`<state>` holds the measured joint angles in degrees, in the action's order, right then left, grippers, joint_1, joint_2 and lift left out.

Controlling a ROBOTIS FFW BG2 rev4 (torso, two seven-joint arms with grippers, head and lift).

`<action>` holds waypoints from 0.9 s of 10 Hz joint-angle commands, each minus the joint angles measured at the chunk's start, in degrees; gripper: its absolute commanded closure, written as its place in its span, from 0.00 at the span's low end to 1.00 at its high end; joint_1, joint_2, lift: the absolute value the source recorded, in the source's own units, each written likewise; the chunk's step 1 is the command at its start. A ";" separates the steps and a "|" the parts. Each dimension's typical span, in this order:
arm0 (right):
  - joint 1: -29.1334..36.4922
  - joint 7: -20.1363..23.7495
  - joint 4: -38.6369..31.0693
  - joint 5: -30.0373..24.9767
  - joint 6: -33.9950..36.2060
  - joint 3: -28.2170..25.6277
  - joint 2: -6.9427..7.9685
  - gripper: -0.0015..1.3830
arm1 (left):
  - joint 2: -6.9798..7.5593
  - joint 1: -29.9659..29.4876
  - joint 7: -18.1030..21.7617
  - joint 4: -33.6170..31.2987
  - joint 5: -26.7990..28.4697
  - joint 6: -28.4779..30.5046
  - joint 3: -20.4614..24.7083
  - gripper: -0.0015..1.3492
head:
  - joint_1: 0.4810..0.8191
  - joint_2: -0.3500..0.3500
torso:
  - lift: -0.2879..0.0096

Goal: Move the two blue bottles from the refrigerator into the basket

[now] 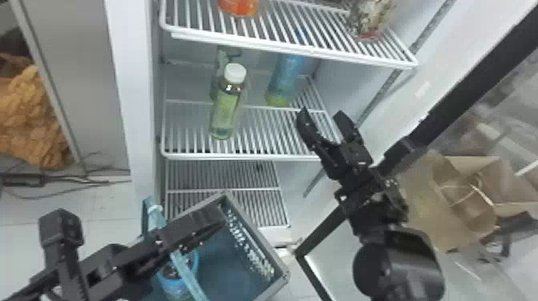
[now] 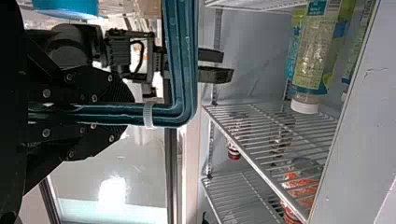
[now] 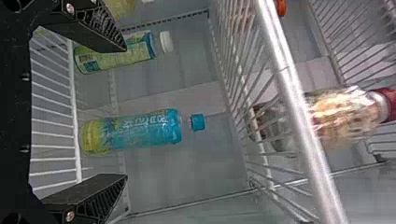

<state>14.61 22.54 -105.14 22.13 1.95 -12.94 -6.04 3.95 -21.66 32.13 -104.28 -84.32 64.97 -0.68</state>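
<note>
Head view: the right tool (image 1: 322, 113) is released, its two fingers spread, at the front of the refrigerator's wire shelf (image 1: 256, 157); the blue bottle (image 1: 284, 82) stands farther back on that shelf, near but not touched; a clear bottle with a white cap (image 1: 227, 106) stands to its left; low in the view, the left tool (image 1: 220, 220) is at the basket (image 1: 236, 272), whose handle (image 1: 188, 276) crosses over a blue object (image 1: 172, 286) inside, probably the first bottle.

Left wrist view: the left tool is clenched on the handle, beside a white tie (image 2: 148, 115); its job seems to be keeping the basket steady.

Right wrist view: nothing is between the right tool's fingers; the blue bottle stands upright beyond their tips, roughly centred in the gap; a jar with a red lid (image 3: 350, 114) is on the shelf above.

The step in hand looks like the approach to the second bottle; the next move calls for a straight advance, fingers either side of its body, then a close and a level withdrawal; the shelf above leaves little lifting room.
</note>
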 commanded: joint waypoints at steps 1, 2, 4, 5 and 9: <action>-3.22 -0.66 3.82 -0.31 -0.69 1.51 -0.11 0.07 | 0.00 0.01 -0.05 0.01 0.00 0.00 0.00 0.89 | 0.63 0.00 | 0.24; -5.19 -1.45 6.22 -0.77 -1.39 2.20 -0.11 0.07 | 0.00 0.01 -0.05 0.01 0.00 0.00 0.00 0.89 | 0.63 0.00 | 0.24; -9.55 -2.59 10.43 -2.14 -1.53 2.65 -0.20 0.07 | 0.00 0.15 -0.05 0.01 0.00 0.14 -0.12 0.89 | 0.63 0.00 | 0.24; -11.37 -3.20 12.54 -2.37 -1.53 3.23 -0.20 0.07 | 0.00 0.15 -0.05 0.01 0.00 0.14 -0.12 0.89 | 0.63 0.00 | 0.24; -18.83 -5.23 21.40 -2.83 -1.53 5.85 -0.73 0.07 | 0.00 0.43 -0.22 0.01 0.11 0.28 -0.46 0.89 | 0.63 0.00 | 0.24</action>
<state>-3.13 17.34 -84.84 19.49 0.42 -7.40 -6.72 3.95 -21.23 31.93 -104.27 -84.32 65.20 -1.06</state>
